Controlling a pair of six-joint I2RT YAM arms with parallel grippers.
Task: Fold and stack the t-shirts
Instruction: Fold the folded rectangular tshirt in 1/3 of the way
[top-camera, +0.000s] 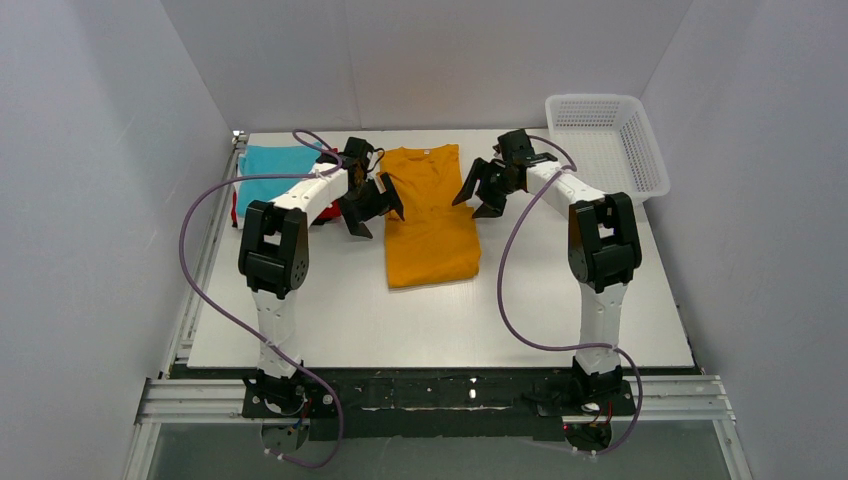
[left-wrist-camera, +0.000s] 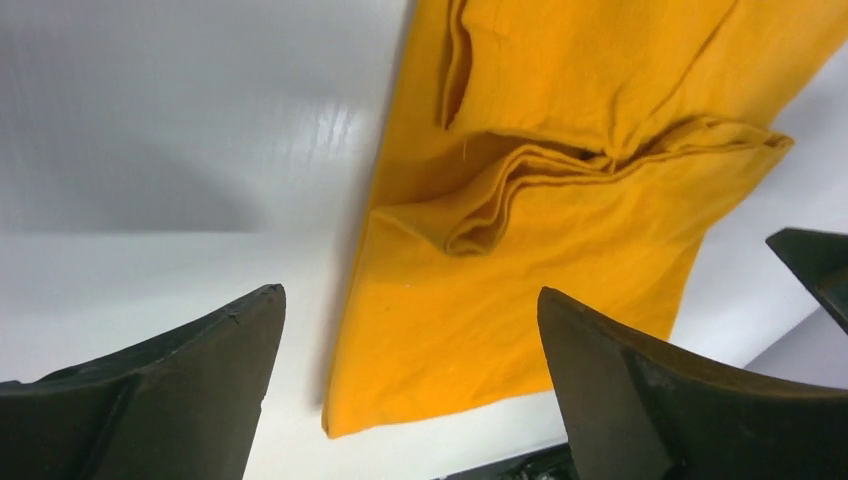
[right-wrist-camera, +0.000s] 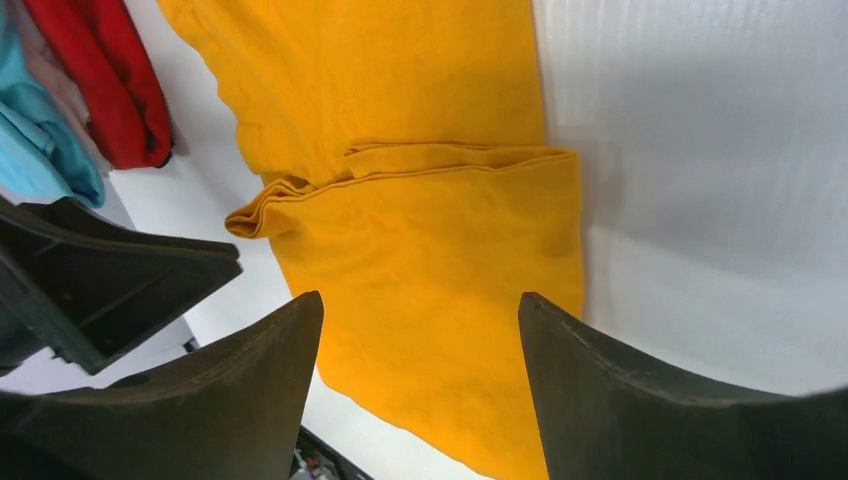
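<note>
The mustard-orange t-shirt (top-camera: 430, 215) lies flat mid-table as a narrow strip, collar at the far end, with both side edges folded inward. My left gripper (top-camera: 380, 222) hovers over its left edge, open and holding nothing. In the left wrist view the gripper (left-wrist-camera: 410, 292) frames the shirt (left-wrist-camera: 520, 250) and its folded-up hem. My right gripper (top-camera: 472, 206) hangs open over the shirt's right edge. Under the right gripper (right-wrist-camera: 420, 297), the shirt (right-wrist-camera: 430, 230) shows a folded-up hem. A folded turquoise t-shirt (top-camera: 272, 170) tops a stack at the far left, with a red t-shirt (right-wrist-camera: 105, 90) beneath it.
A white mesh basket (top-camera: 605, 140) stands at the far right corner. White walls close in the table on three sides. Purple cables loop out from both arms. The other arm's black finger (left-wrist-camera: 815, 265) shows at the right edge of the left wrist view.
</note>
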